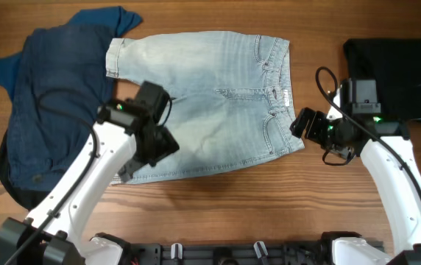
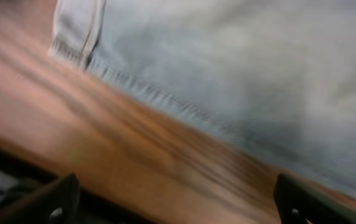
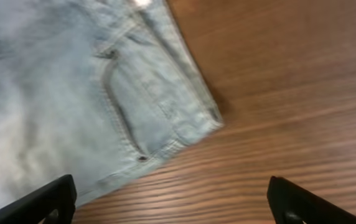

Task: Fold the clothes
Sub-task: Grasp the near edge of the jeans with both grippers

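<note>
A pair of light blue jeans [image 1: 210,96] lies spread flat across the middle of the wooden table [image 1: 232,206], waistband to the right. My left gripper [image 1: 163,143] hovers over the jeans' lower left part, open and empty; its wrist view shows the jeans' hem [image 2: 165,99] and bare wood between the wide fingers [image 2: 178,208]. My right gripper [image 1: 302,124] sits just off the jeans' right waistband corner, open and empty; its wrist view shows the pocket and corner of the jeans [image 3: 134,112] above the spread fingers [image 3: 178,202].
A dark blue garment [image 1: 56,96] lies crumpled at the left, partly under the left arm. A black folded garment [image 1: 394,66] lies at the back right. The table's front edge carries a black rail [image 1: 218,254].
</note>
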Controlling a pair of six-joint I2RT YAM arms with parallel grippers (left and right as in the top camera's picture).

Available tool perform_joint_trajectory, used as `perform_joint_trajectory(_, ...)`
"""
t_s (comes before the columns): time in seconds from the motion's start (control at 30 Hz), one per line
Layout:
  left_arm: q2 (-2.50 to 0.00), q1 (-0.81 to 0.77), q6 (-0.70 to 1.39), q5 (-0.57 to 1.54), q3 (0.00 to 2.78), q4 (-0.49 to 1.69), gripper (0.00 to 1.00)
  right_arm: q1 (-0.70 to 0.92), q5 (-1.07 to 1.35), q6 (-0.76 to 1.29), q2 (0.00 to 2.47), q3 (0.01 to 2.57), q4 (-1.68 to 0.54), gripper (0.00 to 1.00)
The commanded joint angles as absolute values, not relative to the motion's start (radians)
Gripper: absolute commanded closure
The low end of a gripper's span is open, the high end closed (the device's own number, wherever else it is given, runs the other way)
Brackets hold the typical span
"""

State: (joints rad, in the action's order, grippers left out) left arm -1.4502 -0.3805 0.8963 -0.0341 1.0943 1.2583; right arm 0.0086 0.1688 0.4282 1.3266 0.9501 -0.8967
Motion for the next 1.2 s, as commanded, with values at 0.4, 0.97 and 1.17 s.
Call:
perform_joint_trajectory(0.4,-1.415,-0.336,1.055,-0.118,0.794,0.961,0.02,0.114,0.11,0.545,1.583,0.799,-0.559,0.18)
perform_joint_trajectory(0.97,-1.583,-0.264,1.052,-0.185,0.754,0.851,0.12,0.141,0.096,0.549,1.708,0.798,-0.521,0.35)
perform_joint_trajectory(1.17,-1.744,-0.264,1.051,-0.226,0.754,0.767,0.29,0.141,0.098,0.549,1.708,0.798,-0.545,0.61)
